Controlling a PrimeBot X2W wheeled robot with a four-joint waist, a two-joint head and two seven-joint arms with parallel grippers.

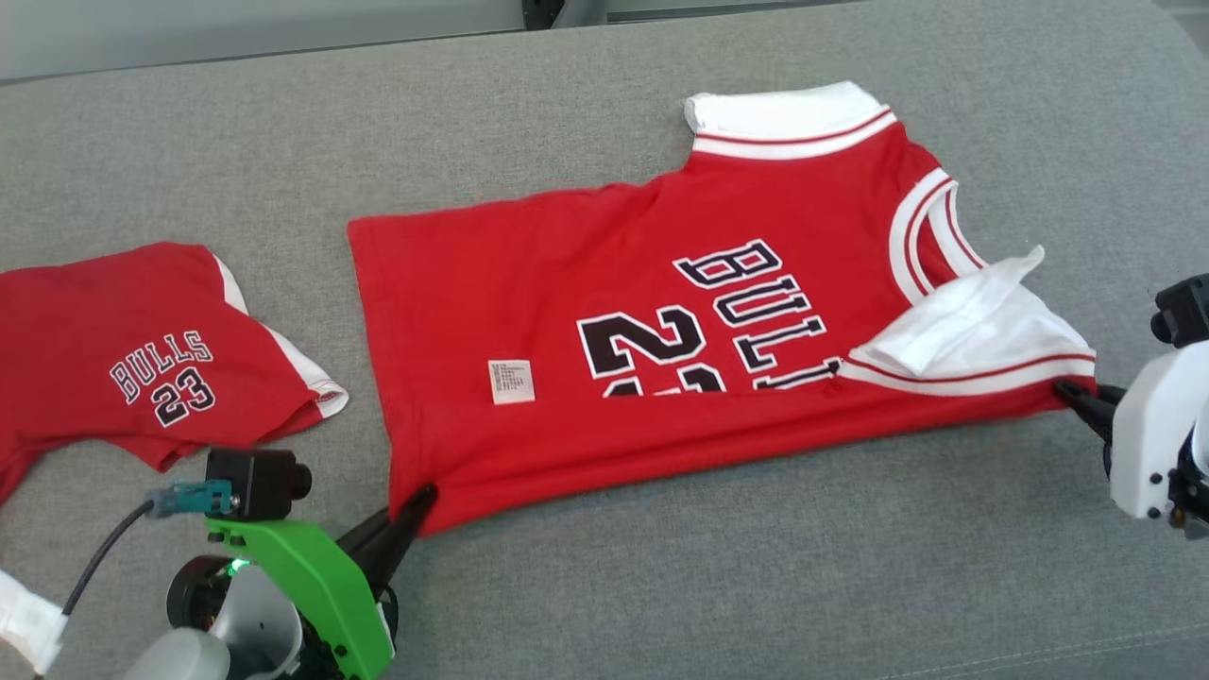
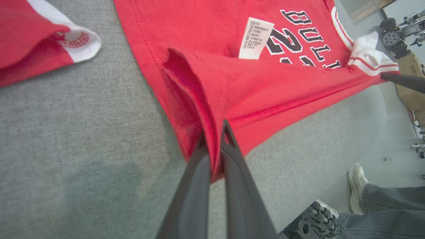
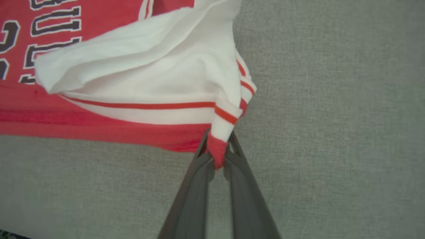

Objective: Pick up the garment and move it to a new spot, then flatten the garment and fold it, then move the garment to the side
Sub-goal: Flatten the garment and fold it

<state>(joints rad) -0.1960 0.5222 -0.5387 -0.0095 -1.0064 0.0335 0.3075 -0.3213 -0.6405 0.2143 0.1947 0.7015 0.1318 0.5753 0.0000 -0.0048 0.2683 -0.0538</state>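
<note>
The garment [image 1: 661, 312] is a red jersey with white sleeves and dark lettering, lying folded lengthwise on the grey cushion [image 1: 661, 567]. Its near folded edge runs between my two grippers. At the hem corner, my left gripper [image 1: 420, 501] is shut on the red cloth, and the left wrist view shows the fingers [image 2: 232, 159] pinching the fabric [image 2: 252, 99]. My right gripper [image 1: 1072, 389] is shut on the sleeve-end corner. In the right wrist view its fingertips [image 3: 217, 154] clamp the red and white striped cuff [image 3: 229, 116].
A second, smaller red piece with the same lettering [image 1: 142, 359] lies at the left of the cushion. A person's shoes and trouser legs [image 2: 358, 196] stand on the floor beside the cushion. Bare grey cushion stretches in front of the jersey.
</note>
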